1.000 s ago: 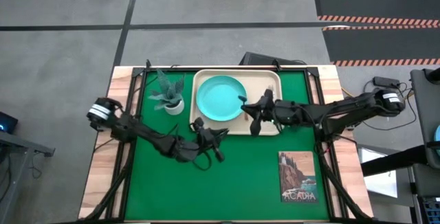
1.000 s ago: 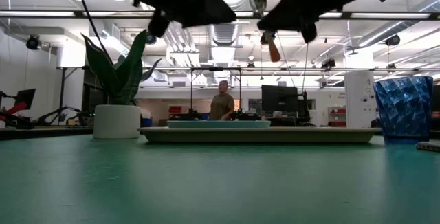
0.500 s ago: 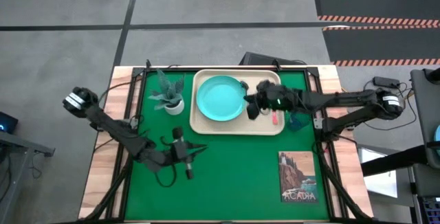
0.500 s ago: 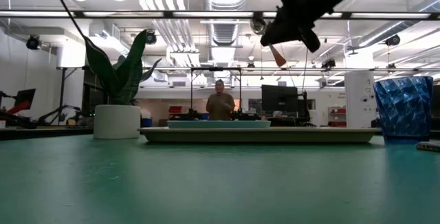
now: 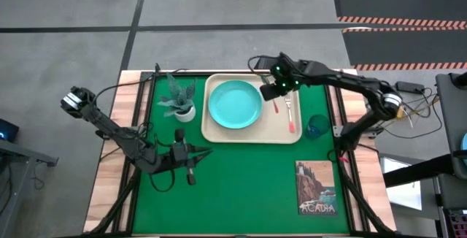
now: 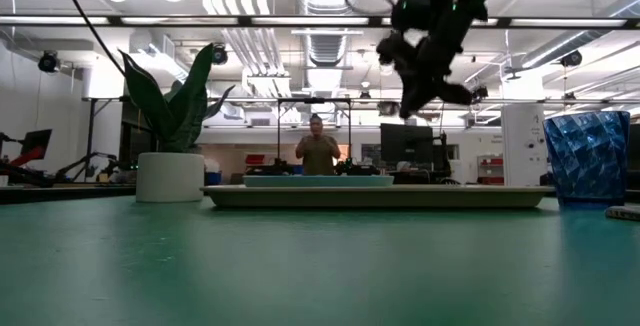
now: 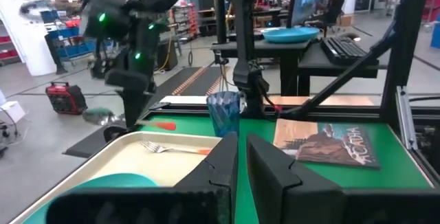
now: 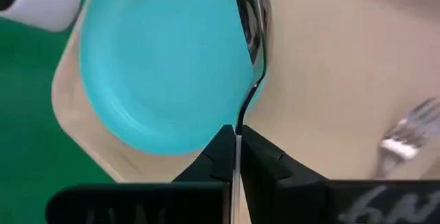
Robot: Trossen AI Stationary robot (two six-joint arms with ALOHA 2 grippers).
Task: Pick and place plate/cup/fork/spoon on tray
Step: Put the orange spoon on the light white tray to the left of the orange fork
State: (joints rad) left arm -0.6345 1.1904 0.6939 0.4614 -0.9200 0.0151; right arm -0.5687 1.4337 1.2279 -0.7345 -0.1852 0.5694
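Note:
The beige tray [image 5: 281, 132] lies at the table's far middle. On it rest the turquoise plate [image 5: 235, 104] and the fork [image 5: 290, 114]. The blue cup [image 5: 317, 126] stands on the green mat just right of the tray. My right gripper [image 5: 269, 90] hovers above the tray's far part, between plate and fork, shut on the spoon [image 8: 249, 38]. My left gripper [image 5: 192, 156] hangs shut above the mat, left of centre and near of the tray, with nothing in it. My right gripper pinches the spoon's thin metal neck [image 8: 238, 126] between its two fingers. It slants down from the table's right and far side. The silver bowl [image 7: 103, 116] sticks out on one side of the fingers and the orange-red handle [image 7: 161, 124] on the other. The spoon is clear of the tray.
A green plant in a white pot [image 5: 180, 101] stands left of the tray. A picture book [image 5: 317, 187] lies at the near right. A person [image 6: 318, 151] stands in the room beyond the table. The mat's near middle is bare.
My right gripper has carried the spoon from the tray's near edge toward the far edge, tipping and rolling as it went. My left gripper has drawn back from the table's middle toward the left edge and risen, staying shut.

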